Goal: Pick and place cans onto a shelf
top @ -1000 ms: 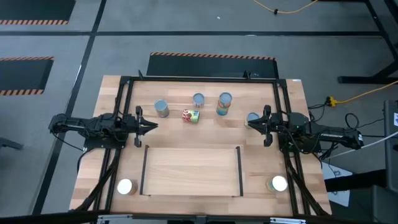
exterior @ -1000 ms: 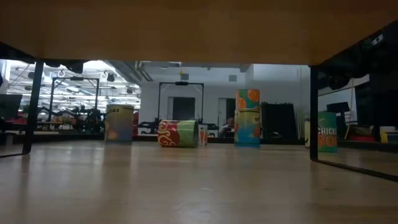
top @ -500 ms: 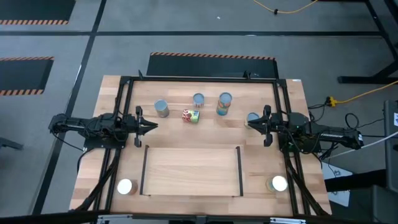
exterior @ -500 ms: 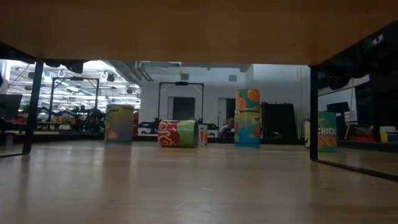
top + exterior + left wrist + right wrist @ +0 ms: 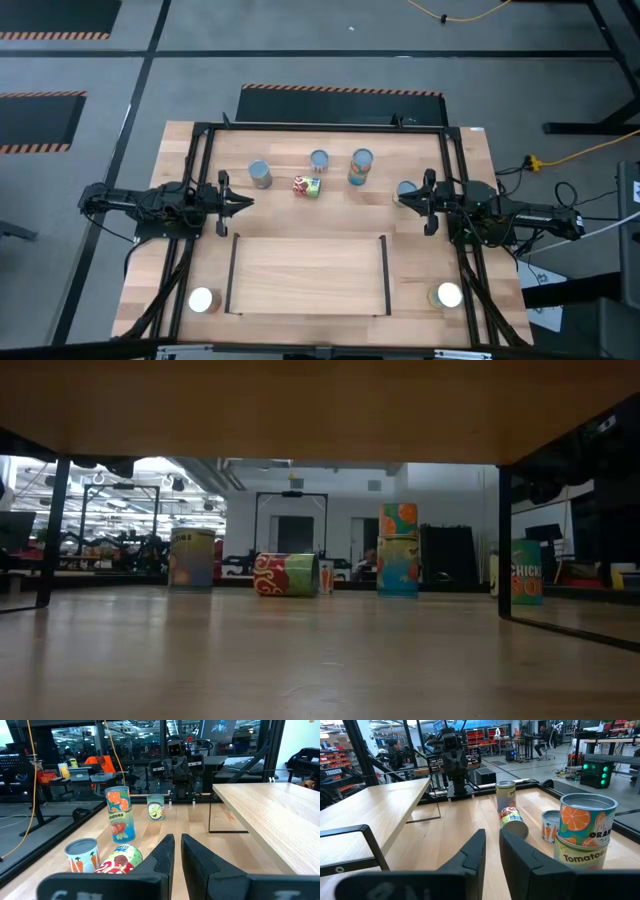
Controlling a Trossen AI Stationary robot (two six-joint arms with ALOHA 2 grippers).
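Nothing has moved over the last second: both arms and every can sit exactly as they did before, so the task has not begun in earnest and no can is on the shelf [image 5: 308,274], the light-wood panel in the lower middle of the high view.

The left gripper [image 5: 243,203] rests at centre left, its fingers drawn almost together with only a thin slit between them, holding nothing. The right gripper [image 5: 408,199] mirrors it at centre right, fingers likewise nearly closed and empty; a blue-grey can [image 5: 405,189] sits just beside its tip, though whether they touch is hard to tell from above.

Across the upper middle of the high view stand three more cans [image 5: 260,174], with a stacked pair [image 5: 361,166] among them, and the red, green and yellow can [image 5: 306,186] lies on its side. Two white-topped cans [image 5: 202,300] flank the shelf at the lower corners.

Judging by this stillness, the first reach is yet to come, most likely toward the can nearest the right gripper.
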